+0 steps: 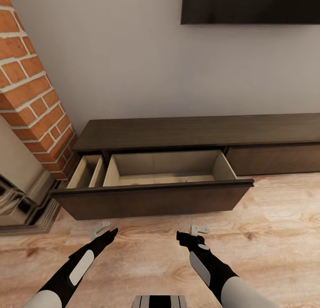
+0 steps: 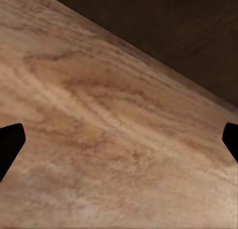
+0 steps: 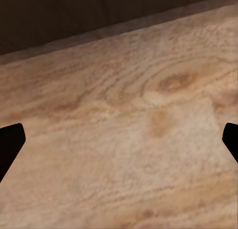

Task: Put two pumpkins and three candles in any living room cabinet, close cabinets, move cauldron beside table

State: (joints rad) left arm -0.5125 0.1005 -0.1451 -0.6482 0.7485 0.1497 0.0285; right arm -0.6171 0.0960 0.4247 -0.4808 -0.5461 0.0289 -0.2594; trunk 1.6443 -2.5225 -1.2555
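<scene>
The cabinet (image 1: 200, 132) runs long and low along the pale wall, its dark-brown flat top bare. Its left drawer (image 1: 153, 201) is pulled far out over the wooden floor (image 1: 275, 237), showing a pale wood inside split into a narrow compartment at the left and a wide one at the right; faint marks lie on the bottom of the wide one, too small to tell. The right drawer front (image 1: 273, 159) sits flush with the cabinet. A brick column (image 1: 31, 90) stands at the left of the cabinet, with a pale moulded base (image 1: 22, 201) below it, and a dark screen (image 1: 251, 6) hangs on the wall above.

Both arms reach forward and down in front of the open drawer. The left end effector (image 1: 100, 230) hangs just short of the drawer front, above the floor, and the right end effector (image 1: 198, 230) is level with it, well apart to the right. In the left wrist view the left end effector's 2 dark fingertips (image 2: 10, 144) sit at opposite edges, spread wide with nothing between them but floor (image 2: 109, 140) and the dark drawer front (image 2: 178, 35). In the right wrist view the fingertips (image 3: 10, 147) are likewise wide apart over bare floor (image 3: 129, 135), empty, with the dark cabinet front (image 3: 74, 16) beyond.
</scene>
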